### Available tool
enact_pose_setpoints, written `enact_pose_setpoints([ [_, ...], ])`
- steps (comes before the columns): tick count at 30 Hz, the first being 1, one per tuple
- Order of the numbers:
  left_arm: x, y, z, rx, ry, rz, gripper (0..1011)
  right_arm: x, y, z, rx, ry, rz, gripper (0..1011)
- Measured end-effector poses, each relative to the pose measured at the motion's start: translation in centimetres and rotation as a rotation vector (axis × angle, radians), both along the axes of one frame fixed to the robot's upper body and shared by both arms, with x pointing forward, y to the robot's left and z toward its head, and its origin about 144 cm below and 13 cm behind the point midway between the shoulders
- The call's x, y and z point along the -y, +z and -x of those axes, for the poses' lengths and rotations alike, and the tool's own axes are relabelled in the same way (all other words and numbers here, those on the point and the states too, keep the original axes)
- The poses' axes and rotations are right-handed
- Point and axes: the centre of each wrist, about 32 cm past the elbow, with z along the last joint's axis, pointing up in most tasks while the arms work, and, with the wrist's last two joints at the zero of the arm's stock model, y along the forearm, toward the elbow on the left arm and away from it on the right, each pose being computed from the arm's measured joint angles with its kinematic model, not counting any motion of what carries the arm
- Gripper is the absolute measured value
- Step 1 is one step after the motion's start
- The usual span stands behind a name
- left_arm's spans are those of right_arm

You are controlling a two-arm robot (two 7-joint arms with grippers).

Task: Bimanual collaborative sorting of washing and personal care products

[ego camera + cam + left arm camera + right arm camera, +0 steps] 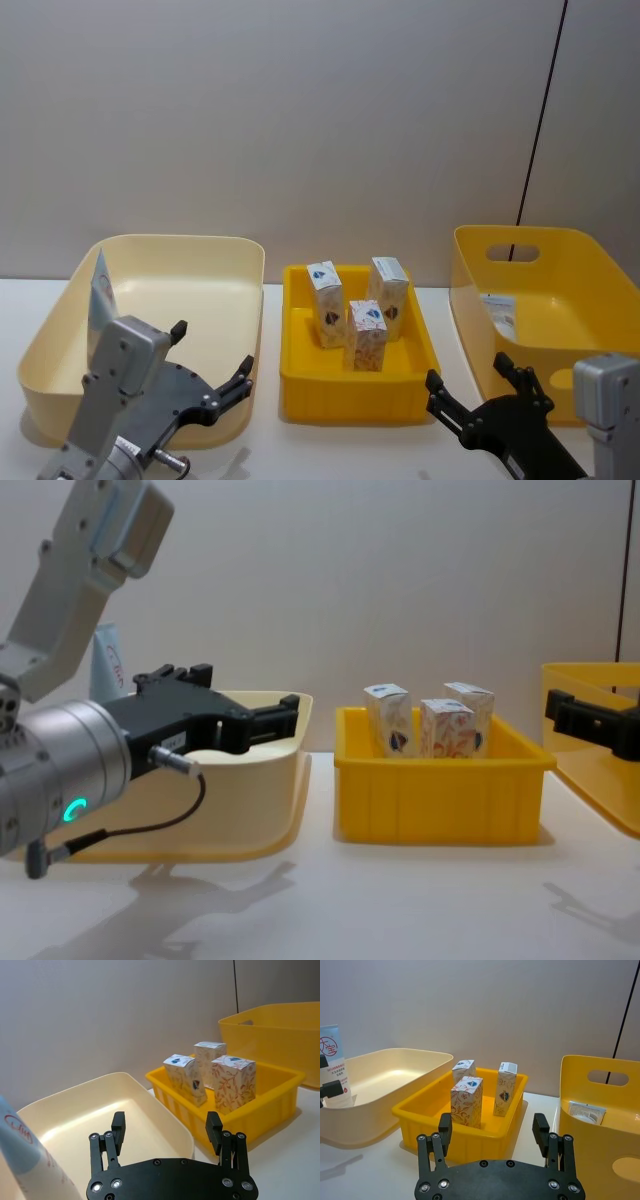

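Note:
Three small white cartons with orange swirls (367, 335) (234, 1082) (467, 1100) (447, 727) stand upright in the middle yellow tray (350, 395). One pale tube with red text (101, 290) (332, 1067) (108, 660) leans against the cream bin's left side. Another tube (503, 312) (586, 1111) lies in the right yellow bin. My left gripper (212, 360) (167, 1130) hovers open and empty over the cream bin's near right part. My right gripper (470, 378) (492, 1127) is open and empty, in front of the gap between tray and right bin.
The cream bin (200, 250) stands at the left and the tall yellow bin with a handle slot (560, 245) at the right, both close beside the tray. A plain wall rises behind them. White tabletop (340, 450) lies in front of the tray.

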Motion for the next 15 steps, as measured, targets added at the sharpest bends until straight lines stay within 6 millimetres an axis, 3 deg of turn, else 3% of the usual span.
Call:
enact_pose_setpoints([
  [15, -0.02, -0.33, 0.25, 0.014, 0.031, -0.020, 1002, -0.04, 0.05, -0.09, 0.002, 0.000, 0.000, 1001],
])
